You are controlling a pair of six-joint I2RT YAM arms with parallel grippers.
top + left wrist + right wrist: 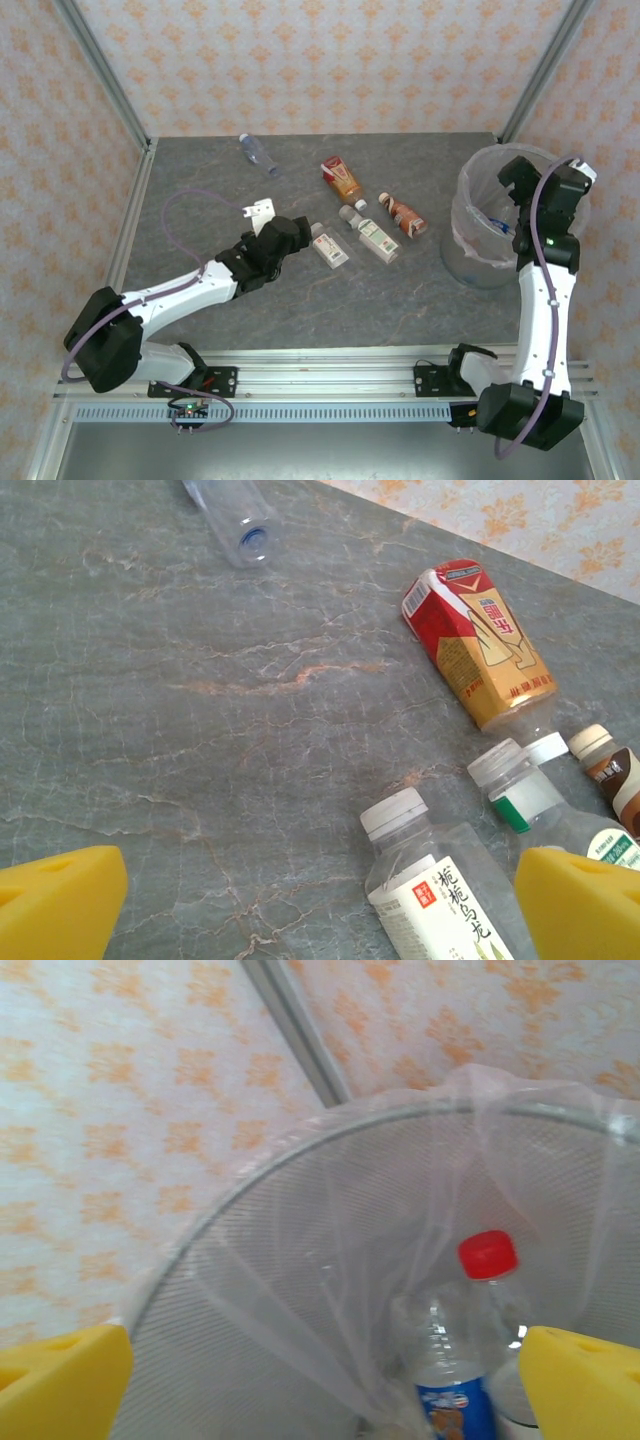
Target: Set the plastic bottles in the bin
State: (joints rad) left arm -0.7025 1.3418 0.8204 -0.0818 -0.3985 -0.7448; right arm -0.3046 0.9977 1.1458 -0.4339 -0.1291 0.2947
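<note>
Four labelled bottles [342, 180] lie on their sides mid-table, a clear bottle [257, 153] apart behind them; a red-capped bottle [450, 1360] (blue label) sits inside the bag-lined whitish bin [478, 262].

Your left arm [180, 295] lies low, stretched forward and inward; left gripper [320, 905] spread wide. Your right arm [540, 300] stands near-upright, wrist tipped down; right gripper [320, 1380] gapes, yellow pads [60, 1380] far apart.
</note>
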